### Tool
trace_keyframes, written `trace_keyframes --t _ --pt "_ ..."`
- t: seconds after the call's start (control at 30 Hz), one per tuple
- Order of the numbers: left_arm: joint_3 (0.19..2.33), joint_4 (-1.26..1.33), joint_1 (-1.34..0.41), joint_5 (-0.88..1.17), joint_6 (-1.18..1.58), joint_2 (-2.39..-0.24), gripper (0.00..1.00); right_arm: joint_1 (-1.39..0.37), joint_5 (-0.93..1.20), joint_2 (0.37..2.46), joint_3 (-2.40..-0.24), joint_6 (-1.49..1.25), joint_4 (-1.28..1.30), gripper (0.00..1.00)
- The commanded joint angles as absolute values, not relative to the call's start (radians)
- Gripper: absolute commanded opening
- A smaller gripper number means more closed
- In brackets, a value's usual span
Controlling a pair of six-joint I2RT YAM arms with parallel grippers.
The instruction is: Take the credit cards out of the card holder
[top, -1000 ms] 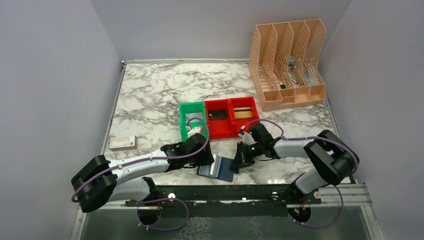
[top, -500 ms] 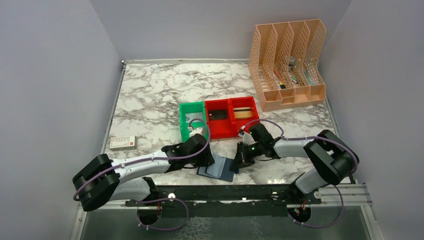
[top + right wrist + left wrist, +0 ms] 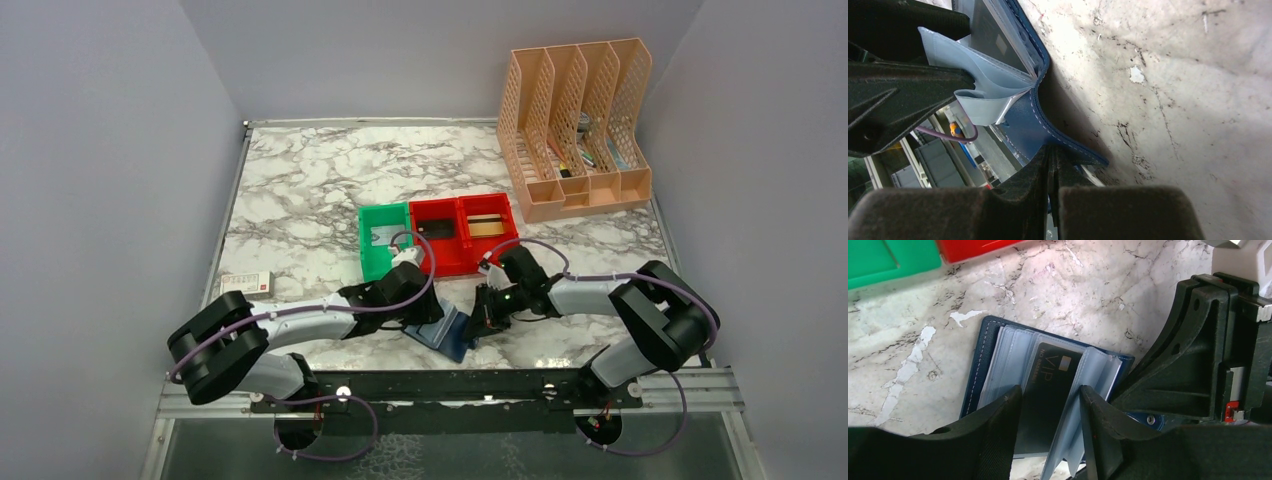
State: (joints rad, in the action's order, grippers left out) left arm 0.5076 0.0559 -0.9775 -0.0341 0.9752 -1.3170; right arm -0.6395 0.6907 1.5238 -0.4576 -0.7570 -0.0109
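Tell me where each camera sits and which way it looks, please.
Top external: above and behind the bases, looking down on the table; both arms show.
Left wrist: on the left arm, facing down at the open card holder; the left gripper straddles a black card.
Right wrist: low, facing along the marble; the right gripper pinches the holder's navy cover.
Shared: both wrist views show the card holder.

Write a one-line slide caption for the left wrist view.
Left gripper, jaws apart, straddles the black VIP card in the card holder while the right gripper clamps its edge.
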Motion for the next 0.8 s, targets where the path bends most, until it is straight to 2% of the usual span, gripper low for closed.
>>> trace_keyframes --t 0.0,0.17,0.77 --pt "0.592 0.027 -1.047 0.084 0.998 -1.334 0.48 -0.642 0.476 1.563 -0.452 -0.727 0.006 0.06" --pt "0.626 -0.093 -1.055 0.02 0.992 -1.295 0.5 -0.643 0.464 1.557 -0.452 -0.729 0.012 0.06" --pt "0.769 -0.238 -1.157 -0.054 0.956 -1.334 0.54 -0.643 0.456 1.556 -0.451 -0.729 0.006 0.07"
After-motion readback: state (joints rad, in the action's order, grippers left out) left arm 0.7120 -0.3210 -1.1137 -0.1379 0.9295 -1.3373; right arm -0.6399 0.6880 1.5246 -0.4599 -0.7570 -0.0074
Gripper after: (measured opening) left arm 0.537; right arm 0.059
